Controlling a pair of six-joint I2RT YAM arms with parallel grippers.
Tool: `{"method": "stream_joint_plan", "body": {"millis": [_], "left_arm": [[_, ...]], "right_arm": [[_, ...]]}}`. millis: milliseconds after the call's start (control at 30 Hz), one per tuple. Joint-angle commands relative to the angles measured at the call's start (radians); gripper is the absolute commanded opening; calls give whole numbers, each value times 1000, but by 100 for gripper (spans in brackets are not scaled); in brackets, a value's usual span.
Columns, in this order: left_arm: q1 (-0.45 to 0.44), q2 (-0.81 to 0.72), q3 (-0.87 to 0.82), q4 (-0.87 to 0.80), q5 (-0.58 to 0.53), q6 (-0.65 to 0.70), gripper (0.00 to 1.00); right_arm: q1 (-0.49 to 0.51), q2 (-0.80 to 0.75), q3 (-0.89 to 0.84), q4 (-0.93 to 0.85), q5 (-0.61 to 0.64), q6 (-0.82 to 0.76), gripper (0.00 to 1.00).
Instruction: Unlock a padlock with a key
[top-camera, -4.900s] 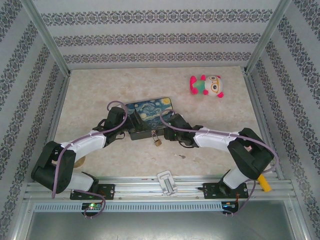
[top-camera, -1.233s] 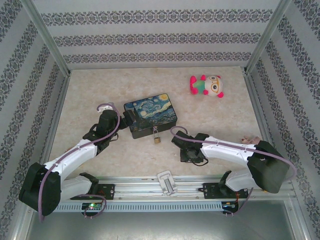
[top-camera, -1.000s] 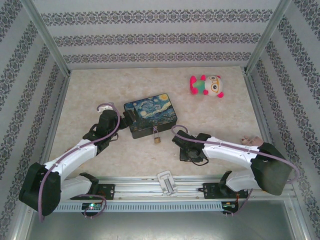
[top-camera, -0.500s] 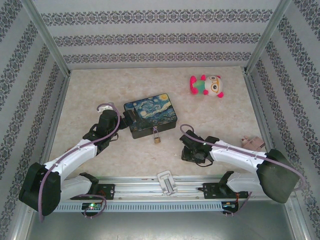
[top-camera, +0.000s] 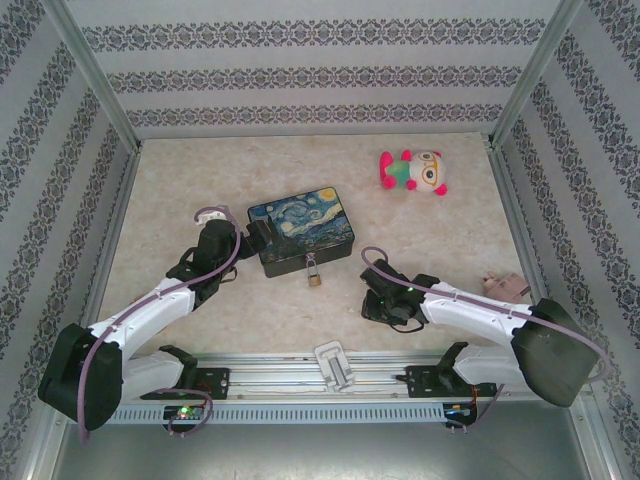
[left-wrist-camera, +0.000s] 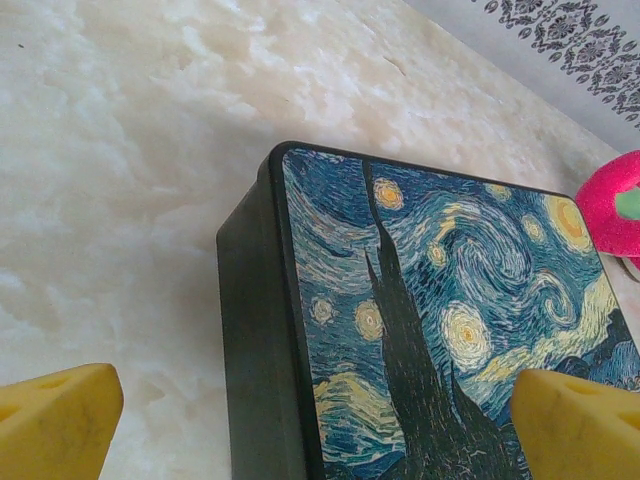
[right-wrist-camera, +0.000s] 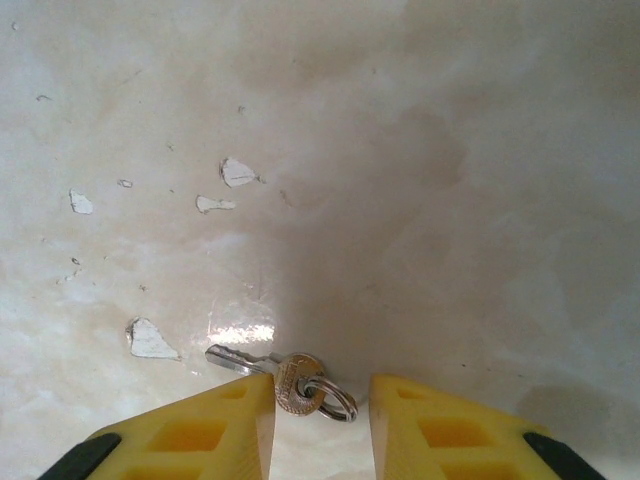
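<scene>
Overhead, a Starry Night painted tin (top-camera: 300, 232) sits mid-counter, and the brass padlock (top-camera: 313, 277) hangs from the latch at the tin's front edge. The left claw (top-camera: 248, 238) waits at the tin's left end, probably to steady it. The right claw (top-camera: 370, 303) is low over the counter, off the tin's front right.

From the left wrist, yellow fingers (left-wrist-camera: 55, 420) stand wide, straddling the tin's corner.

From the right wrist, the fingers sit narrow either side of the small key (right-wrist-camera: 290, 385) on its ring, not yet pinching it.
</scene>
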Motion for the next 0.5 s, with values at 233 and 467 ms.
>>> {"method": "stream_joint_plan", "body": {"millis": [233,467], "left_arm": [[-11,-4,-2,20,-9,1,99],[-12,-4,-3,21,-11,2,99]], "right_arm": [[-11,21,-13,3,-10,3,28],[-9,24,-5,5,-11,-5,21]]}}
